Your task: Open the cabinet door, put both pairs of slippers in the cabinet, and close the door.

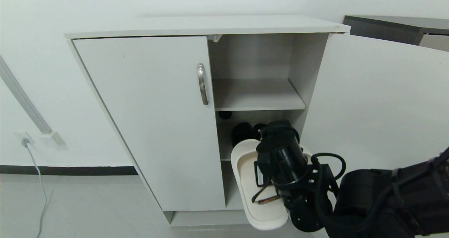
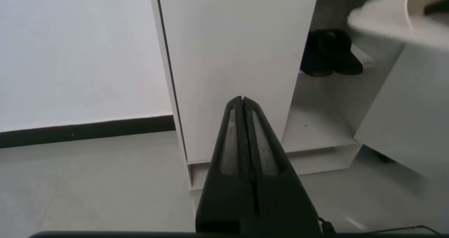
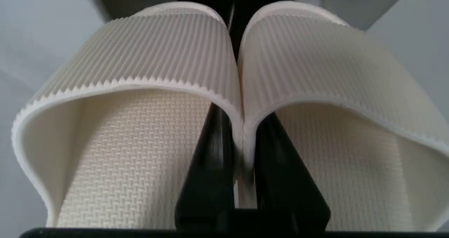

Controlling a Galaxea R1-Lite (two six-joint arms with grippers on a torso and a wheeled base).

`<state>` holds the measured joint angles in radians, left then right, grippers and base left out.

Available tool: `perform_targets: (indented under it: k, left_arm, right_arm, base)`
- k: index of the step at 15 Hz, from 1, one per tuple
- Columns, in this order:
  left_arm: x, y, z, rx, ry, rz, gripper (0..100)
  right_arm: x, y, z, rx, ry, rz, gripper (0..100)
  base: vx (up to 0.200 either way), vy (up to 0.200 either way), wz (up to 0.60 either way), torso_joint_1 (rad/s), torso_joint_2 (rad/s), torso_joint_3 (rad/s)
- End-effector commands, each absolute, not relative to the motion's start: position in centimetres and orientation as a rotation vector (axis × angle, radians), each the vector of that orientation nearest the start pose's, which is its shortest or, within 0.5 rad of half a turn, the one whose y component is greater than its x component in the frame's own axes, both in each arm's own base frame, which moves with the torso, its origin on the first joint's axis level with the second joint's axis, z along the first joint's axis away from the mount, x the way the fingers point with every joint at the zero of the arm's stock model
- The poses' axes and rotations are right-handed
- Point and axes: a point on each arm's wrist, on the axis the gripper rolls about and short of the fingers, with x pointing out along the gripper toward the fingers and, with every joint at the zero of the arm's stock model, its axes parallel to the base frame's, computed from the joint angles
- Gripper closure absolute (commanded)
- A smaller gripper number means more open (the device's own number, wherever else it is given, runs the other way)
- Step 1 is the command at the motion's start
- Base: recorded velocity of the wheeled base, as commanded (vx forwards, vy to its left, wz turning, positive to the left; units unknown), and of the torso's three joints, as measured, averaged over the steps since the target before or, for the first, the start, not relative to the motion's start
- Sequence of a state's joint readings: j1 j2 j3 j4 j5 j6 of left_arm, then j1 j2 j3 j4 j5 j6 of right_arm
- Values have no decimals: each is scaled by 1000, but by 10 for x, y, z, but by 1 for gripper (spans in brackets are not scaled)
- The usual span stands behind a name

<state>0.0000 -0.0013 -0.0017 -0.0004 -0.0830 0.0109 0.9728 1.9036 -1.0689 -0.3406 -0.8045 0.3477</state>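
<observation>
The right gripper (image 3: 238,169) pinches the cream slippers (image 3: 133,147) by their adjoining inner edges; they look light, flexible, probably floppy; the left gripper (image 2: 242,136) sits closed, empty.

- The cream slippers (image 3: 140,76) around my right gripper (image 3: 238,161) are one plain off-white. Their straps carry fine parallel ribbing and their footbeds a small woven, herringbone-like texture.
- I see both grippers in black. The pads of my left gripper (image 2: 241,104) have a duller grey sheen.
- Just beyond my right gripper, the black slippers (image 1: 242,132) are solid black, and I can make out no pattern on them.
- The cabinet (image 1: 147,118) ahead of both grippers is plain matt white, shading to pale grey inside, and its handle (image 1: 202,84) is brushed silver.
- Off past my left gripper, the wall (image 1: 52,90) is white, the skirting stripe (image 1: 66,170) black and the floor (image 1: 87,206) light grey.
</observation>
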Motion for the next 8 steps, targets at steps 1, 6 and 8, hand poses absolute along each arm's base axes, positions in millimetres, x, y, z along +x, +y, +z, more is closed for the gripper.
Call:
perform_targets:
  k: [1, 6, 8]
  left_arm:
    - [-23, -2, 76, 11, -4, -83, 100]
    - [-23, -2, 76, 14, -4, -84, 100]
    - [-23, -2, 76, 14, -4, -84, 100]
  right_arm:
    - [217, 287, 196, 12, 253, 90, 100]
    - [218, 290, 225, 17, 187, 104, 100]
    - [219, 291, 228, 18, 181, 104, 100]
  base:
    - [0, 0, 0, 0, 0, 0]
    - [0, 0, 0, 0, 0, 0]
    - [0, 0, 0, 0, 0, 0]
